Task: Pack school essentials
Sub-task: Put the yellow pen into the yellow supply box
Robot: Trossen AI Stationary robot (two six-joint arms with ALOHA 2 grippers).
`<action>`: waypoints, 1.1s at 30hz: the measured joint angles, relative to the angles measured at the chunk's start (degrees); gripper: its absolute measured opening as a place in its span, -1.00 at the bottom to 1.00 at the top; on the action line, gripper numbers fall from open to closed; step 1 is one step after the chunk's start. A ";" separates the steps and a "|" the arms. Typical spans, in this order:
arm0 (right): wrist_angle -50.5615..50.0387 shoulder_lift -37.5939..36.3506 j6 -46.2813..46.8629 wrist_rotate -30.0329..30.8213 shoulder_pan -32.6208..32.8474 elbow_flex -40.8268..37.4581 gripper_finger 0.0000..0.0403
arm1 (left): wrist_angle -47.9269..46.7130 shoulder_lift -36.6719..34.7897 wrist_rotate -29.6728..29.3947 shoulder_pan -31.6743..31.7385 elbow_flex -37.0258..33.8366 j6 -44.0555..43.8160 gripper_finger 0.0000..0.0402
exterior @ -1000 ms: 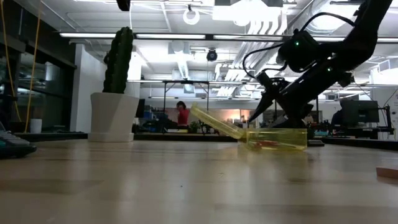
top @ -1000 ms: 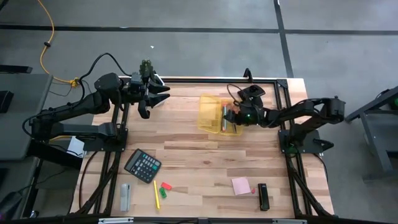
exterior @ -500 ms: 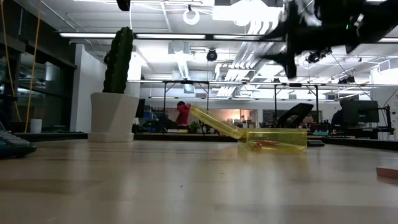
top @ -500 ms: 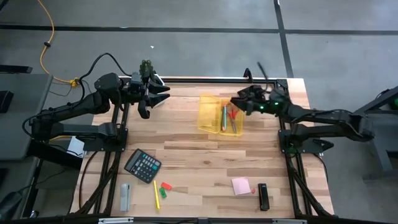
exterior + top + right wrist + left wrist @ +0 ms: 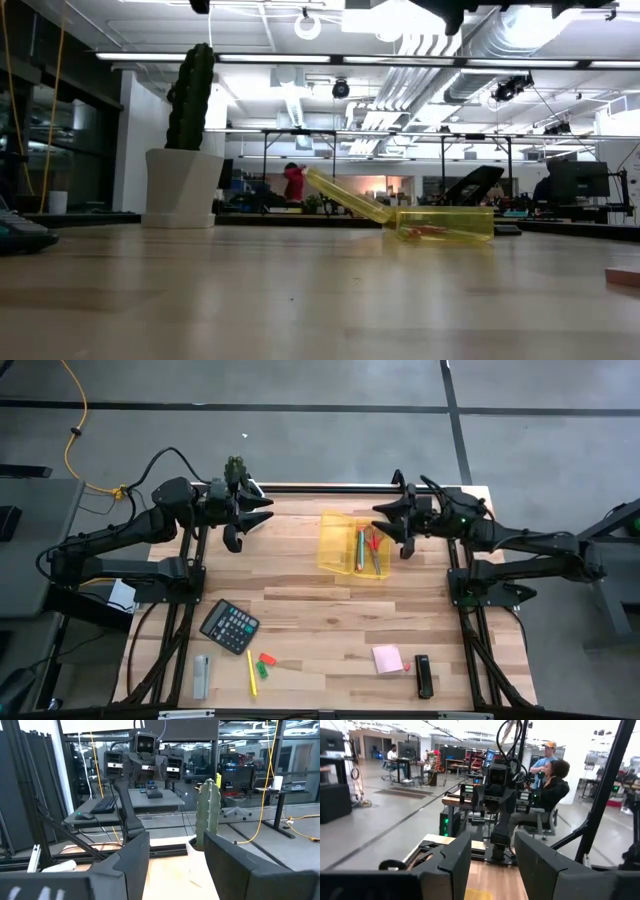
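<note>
Both arms are raised at the table's far edge, neither engaged with an object. The left gripper (image 5: 250, 517) hovers near the far-left corner, fingers apart and empty. The right gripper (image 5: 392, 523) hovers just beside the yellow case (image 5: 338, 546), toward the far-right corner, fingers likewise apart with nothing between them.

The yellow case lies open at the far middle of the table, lid tilted back. Inside lie the teal pen (image 5: 359, 547) and the red-handled scissors (image 5: 374, 551) — two items packed.

The remainder sits along the near edge: the yellow pencil (image 5: 250, 671) beside the green piece (image 5: 261, 670) and the orange-red piece (image 5: 267, 658) toward the near-left, and the pink sticky-note pad (image 5: 387, 658) toward the near-right. The calculator (image 5: 230, 625), grey bar (image 5: 201, 676) and a dark object (image 5: 424, 675) also lie there.

Judgement: the task is partway done, between placements. The next move calls for a long reach to the near edge — the pad is closest to the right arm. The thin pencil and tiny pieces lie flat and will demand a low, precise pinch.
</note>
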 joint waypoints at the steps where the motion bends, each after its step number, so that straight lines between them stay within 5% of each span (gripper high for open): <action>1: -0.27 -0.02 0.02 0.00 0.00 0.29 -0.11 | 0.00 0.00 0.02 0.00 0.00 0.77 -0.30; 21: -1.01 0.00 0.04 0.15 0.00 0.63 -0.11 | -0.38 0.00 -0.28 -1.24 0.00 0.56 -0.30; 33: -1.02 0.00 0.09 0.17 -0.01 0.63 -0.11 | -30.81 5.28 0.00 -25.84 0.02 0.70 -0.30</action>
